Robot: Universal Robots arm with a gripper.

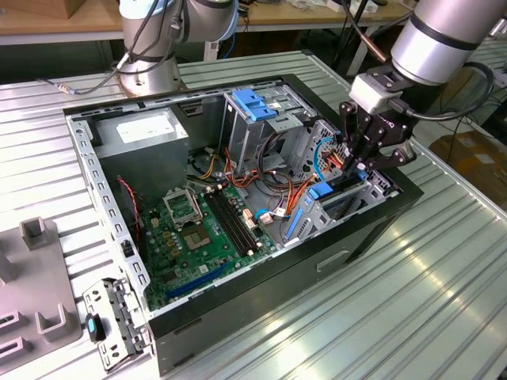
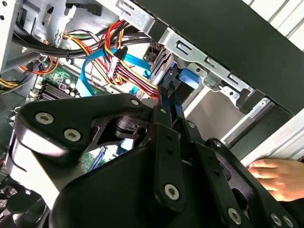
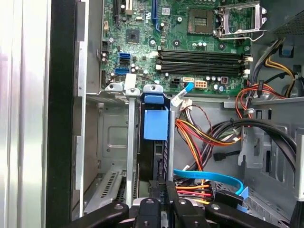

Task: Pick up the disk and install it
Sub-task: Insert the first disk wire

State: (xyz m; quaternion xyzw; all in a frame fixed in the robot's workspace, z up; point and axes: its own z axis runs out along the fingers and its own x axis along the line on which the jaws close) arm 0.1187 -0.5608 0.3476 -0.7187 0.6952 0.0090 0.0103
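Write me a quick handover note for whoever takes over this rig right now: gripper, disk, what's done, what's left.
Gripper: inside the open computer case, fingers closed on the end of the disk.
Disk: standing on edge in the drive bay at the case's black edge, blue rail toward the motherboard.
Done: disk picked up and mostly slid into the bay.
Left: confirm it is fully seated, then release.
Note: a hand rests beside the case.

You see the green motherboard [image 3: 190,42] beyond a metal bay [image 3: 118,142], where a blue-railed dark slab, probably the disk [image 3: 155,142], stands on edge, the gripper [image 3: 161,197] close upon it.
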